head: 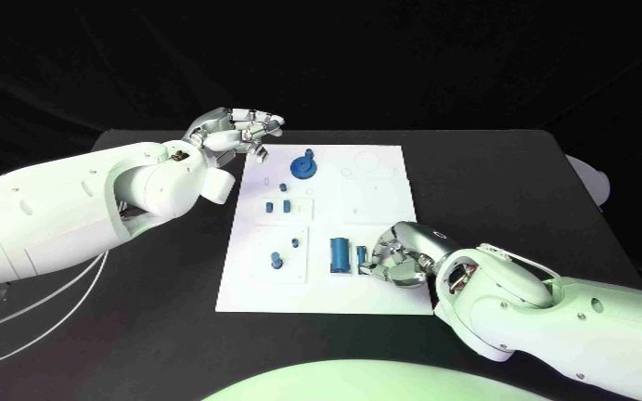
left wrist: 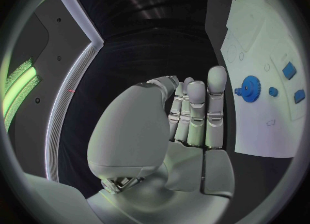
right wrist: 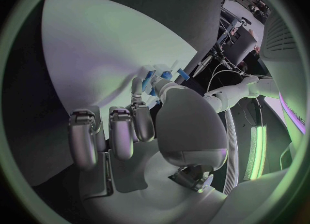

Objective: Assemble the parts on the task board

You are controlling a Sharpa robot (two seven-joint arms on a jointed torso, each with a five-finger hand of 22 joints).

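Note:
The white task board [head: 381, 192] lies in the middle of the black table. A blue gear [head: 306, 167] stands near its far left corner, also seen as the gear [left wrist: 248, 87]. Small blue parts [head: 278, 205] lie nearer, with two more [head: 277, 259] by the near left. A long blue part [head: 340, 253] lies beside a shorter blue part [head: 361, 254]. My right hand [head: 402, 254] hovers over the board's near right area, and thumb and a finger are closed near that shorter blue part [right wrist: 150, 77]. My left hand [head: 241, 130] hovers at the board's far left corner, fingers [left wrist: 197, 110] stretched out, holding nothing.
The black table [head: 495, 178] extends to the right of the board and behind it. White cables [head: 54, 313] hang below my left arm at the table's left side. Faint outlined recesses [head: 354, 171] mark the board's far right part.

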